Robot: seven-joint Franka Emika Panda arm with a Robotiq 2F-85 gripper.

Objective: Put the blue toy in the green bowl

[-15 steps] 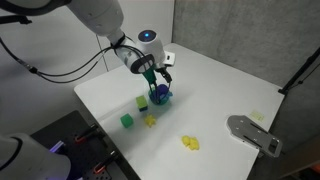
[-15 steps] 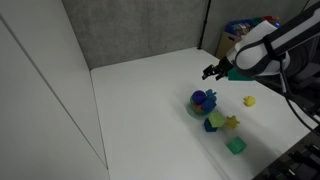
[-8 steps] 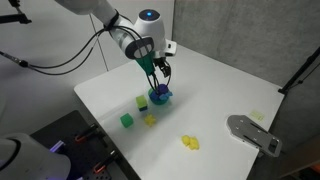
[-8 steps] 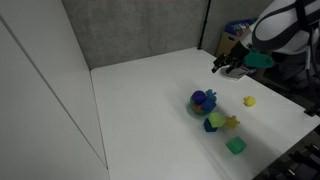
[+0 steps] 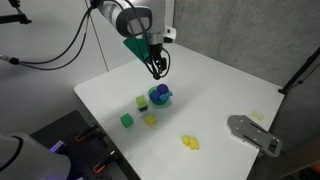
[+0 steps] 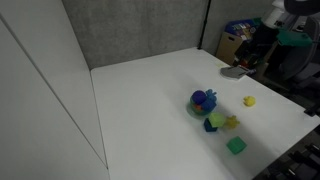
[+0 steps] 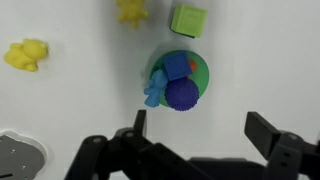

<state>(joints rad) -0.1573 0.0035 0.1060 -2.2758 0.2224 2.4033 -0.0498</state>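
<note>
The green bowl (image 7: 200, 72) stands on the white table and shows in both exterior views (image 5: 160, 98) (image 6: 204, 101). The light-blue toy (image 7: 155, 88) lies at the bowl's rim, partly inside, next to a dark blue spiky ball (image 7: 182, 96) and a blue block (image 7: 177, 65). My gripper (image 7: 200, 128) is open and empty. It hangs well above the bowl (image 5: 158, 68) and, in an exterior view, off to one side of it (image 6: 233, 71).
A green cube (image 7: 188, 18) (image 5: 127, 120) and yellow toys (image 7: 27, 55) (image 5: 189, 143) (image 6: 249, 101) lie around the bowl. A grey flat object (image 5: 255, 133) sits near a table edge. A dark wall stands behind the table.
My gripper has risen and drawn away from the bowl, staying open. The blue toy and the bowl's other contents have not moved.
</note>
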